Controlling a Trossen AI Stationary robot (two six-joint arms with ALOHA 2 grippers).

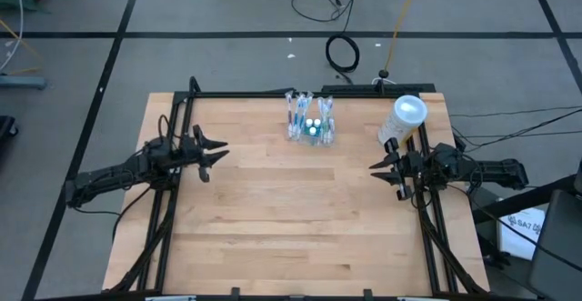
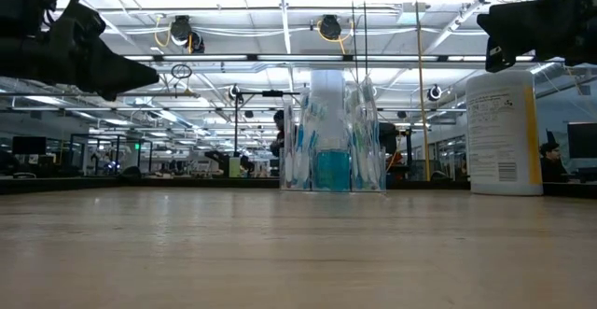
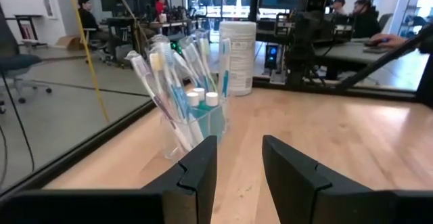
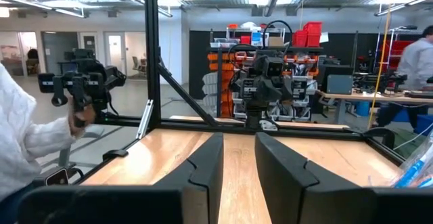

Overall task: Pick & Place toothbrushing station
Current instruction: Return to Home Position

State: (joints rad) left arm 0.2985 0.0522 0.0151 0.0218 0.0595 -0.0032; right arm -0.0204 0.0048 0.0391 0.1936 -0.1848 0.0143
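Note:
The toothbrushing station (image 1: pixel 309 121) is a small clear holder with several blue-and-white toothbrushes and white-capped tubes. It stands upright on its base at the table's far middle, and also shows in the low view (image 2: pixel 331 150) and the left wrist view (image 3: pixel 189 116). My left gripper (image 1: pixel 216 153) hovers open near the table's left edge, pointing level toward the right. Its fingers (image 3: pixel 203 166) are well short of the station. My right gripper (image 1: pixel 380 168) hovers mostly shut near the right edge, with nothing between its fingers (image 4: pixel 206 163).
A larger whitish cylinder with a round white top (image 1: pixel 406 119) stands at the far right, close to my right arm (image 2: pixel 504 132). A black frame (image 1: pixel 173 210) runs along the table's sides. Bare wood (image 1: pixel 300 219) fills the middle and near part. A person's white sleeve (image 4: pixel 20 143) shows beyond the table.

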